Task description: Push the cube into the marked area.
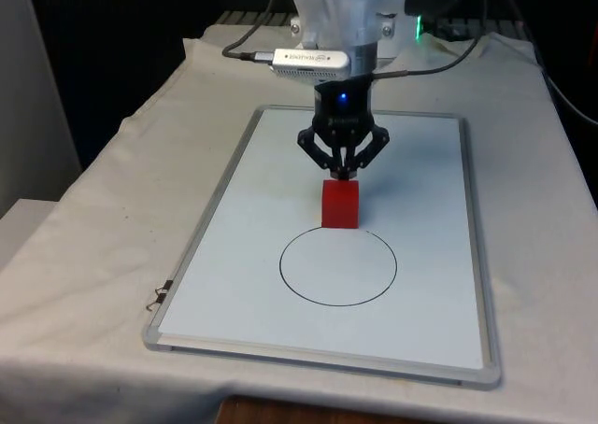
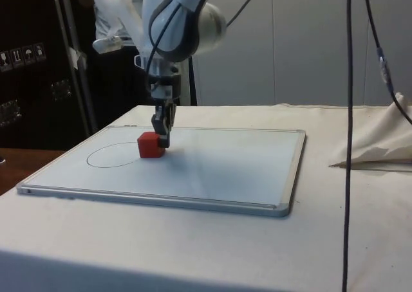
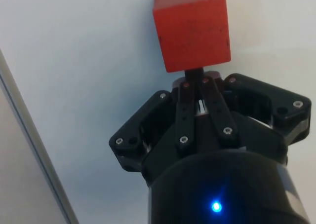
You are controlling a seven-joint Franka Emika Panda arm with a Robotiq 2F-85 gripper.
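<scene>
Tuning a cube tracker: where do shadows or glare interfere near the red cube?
Front view: even light, red cube casts little shadow on the whiteboard. Side view: a soft shadow trails behind the cube and pincer. Wrist view: cube evenly lit, no glare, whiteboard tinted bluish.

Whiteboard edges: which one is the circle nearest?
The short edge farthest from the robot base. The circle sits toward that end; the cube and end effector are on its other side, toward the far edge.
</scene>
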